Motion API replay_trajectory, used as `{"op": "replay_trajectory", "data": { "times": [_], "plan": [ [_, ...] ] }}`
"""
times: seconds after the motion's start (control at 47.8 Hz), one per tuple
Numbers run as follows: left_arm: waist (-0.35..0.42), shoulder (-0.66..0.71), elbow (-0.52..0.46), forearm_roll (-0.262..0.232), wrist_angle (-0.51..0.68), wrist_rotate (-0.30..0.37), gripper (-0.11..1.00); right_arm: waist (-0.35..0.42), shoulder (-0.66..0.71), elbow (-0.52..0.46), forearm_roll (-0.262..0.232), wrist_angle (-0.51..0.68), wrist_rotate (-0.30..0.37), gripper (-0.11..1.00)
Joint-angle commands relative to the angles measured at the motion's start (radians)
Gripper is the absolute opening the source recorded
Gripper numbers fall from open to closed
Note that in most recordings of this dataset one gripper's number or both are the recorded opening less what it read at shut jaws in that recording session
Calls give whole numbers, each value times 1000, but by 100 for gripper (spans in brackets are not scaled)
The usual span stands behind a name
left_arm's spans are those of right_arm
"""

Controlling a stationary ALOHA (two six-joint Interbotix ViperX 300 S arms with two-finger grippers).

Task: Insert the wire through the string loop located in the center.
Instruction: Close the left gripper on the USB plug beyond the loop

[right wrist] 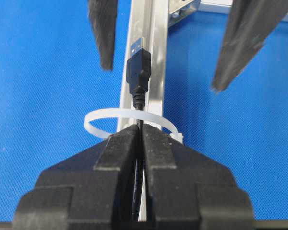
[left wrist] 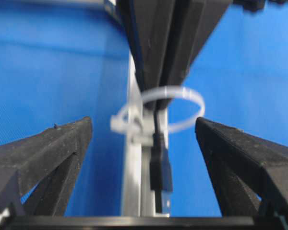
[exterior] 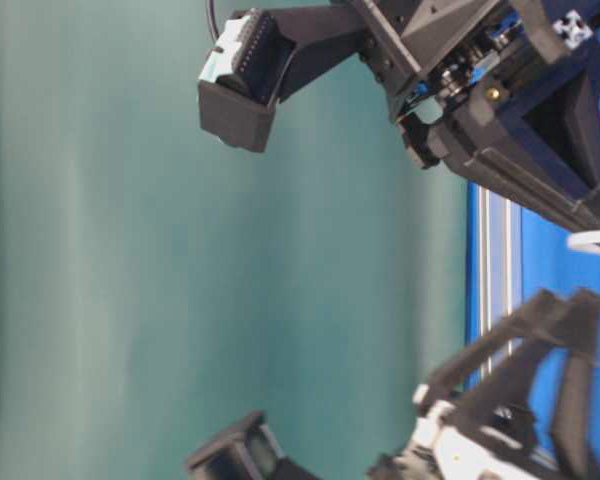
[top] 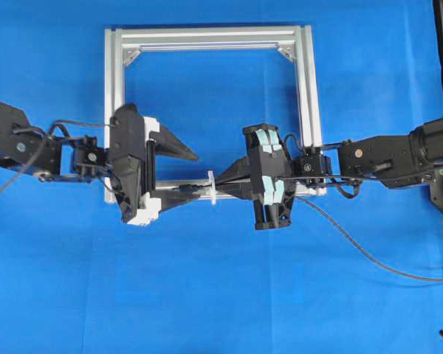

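Right claw [right wrist: 142, 143] pinches wire [right wrist: 138, 72]; left claw [left wrist: 144, 143] agape.

overhead downward, sideways table-level, facing wrist close-ups

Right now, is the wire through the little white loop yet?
Yes. The wire's plug has passed through the string loop. The right end effector is shut on the wire just behind the loop. The left end effector is open around the plug, not gripping; grabbing it is left.

no legible txt, no labels, no nos.
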State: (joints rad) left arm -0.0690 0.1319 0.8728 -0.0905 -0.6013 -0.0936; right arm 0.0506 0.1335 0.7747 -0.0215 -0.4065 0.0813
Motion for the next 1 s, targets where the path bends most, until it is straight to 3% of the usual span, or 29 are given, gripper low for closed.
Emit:
{"op": "replay_trajectory", "data": {
  "times": [0.0, 0.983],
  "plan": [
    [-6, 8, -17, 2, -3, -6, 91, -2, -12, -15, -2, -12, -2, -2],
    [-8, 26, -15, 2, 3, -23, 91, -2, -12, -15, -3, -11, -2, -2]
  ]
}}
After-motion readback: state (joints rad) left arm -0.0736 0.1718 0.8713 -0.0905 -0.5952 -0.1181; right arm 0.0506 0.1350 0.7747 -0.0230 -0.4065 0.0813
